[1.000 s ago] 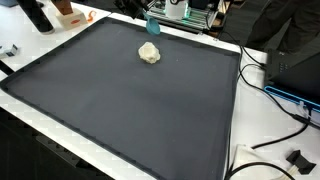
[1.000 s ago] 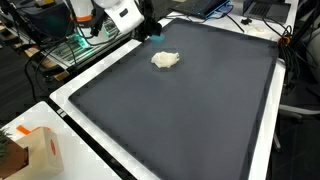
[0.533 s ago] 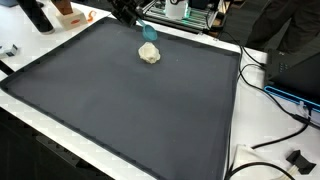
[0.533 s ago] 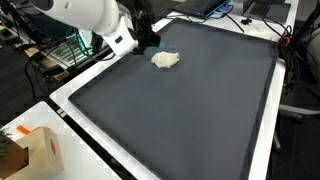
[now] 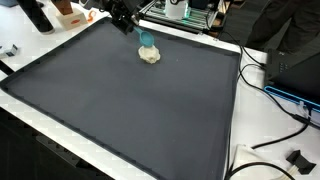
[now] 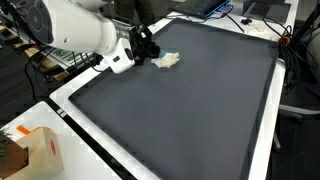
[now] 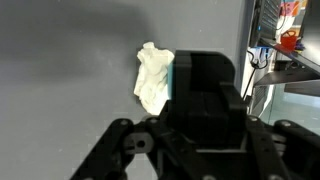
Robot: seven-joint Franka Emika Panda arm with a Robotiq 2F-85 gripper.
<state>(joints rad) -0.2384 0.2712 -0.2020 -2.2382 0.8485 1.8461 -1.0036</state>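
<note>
the pincer [image 5: 143, 36] hangs low over the far end of the dark mat [image 5: 130, 115] that covers the bench [image 6: 78, 140], in the upper middle of the frame. its tips are just beside a small crumpled white wad [image 5: 150, 55]. in both exterior views the tips stand at the wad's near edge rather than over its middle, and i cannot tell whether they touch it. in the wrist view the wad [image 7: 152, 80] lies left of centre, half behind the black body of the pincer, with the edge of the teal spoon held in the jaws close against it. how wide the jaws stand cannot be told from any view, since the body hides the gap.

to use the spoon cleanly, i judge that the first need is centring: shift sideways until the wad sits under the spoon's bowl, not beside it. the wad looks light and soft, so the spoon nudging its side would likely push it across the mat. come down straight, stopping with the tips just clear of the mat so they neither scrape nor snag it. keep the jaws shut on the spoon, because the crumpled shape should squash and the bowl needs to meet its bulk, not a loose corner. then lift straight up before any sideways travel, minding the equipment rack [image 5: 185, 12] close behind at the top of the frame.
</note>
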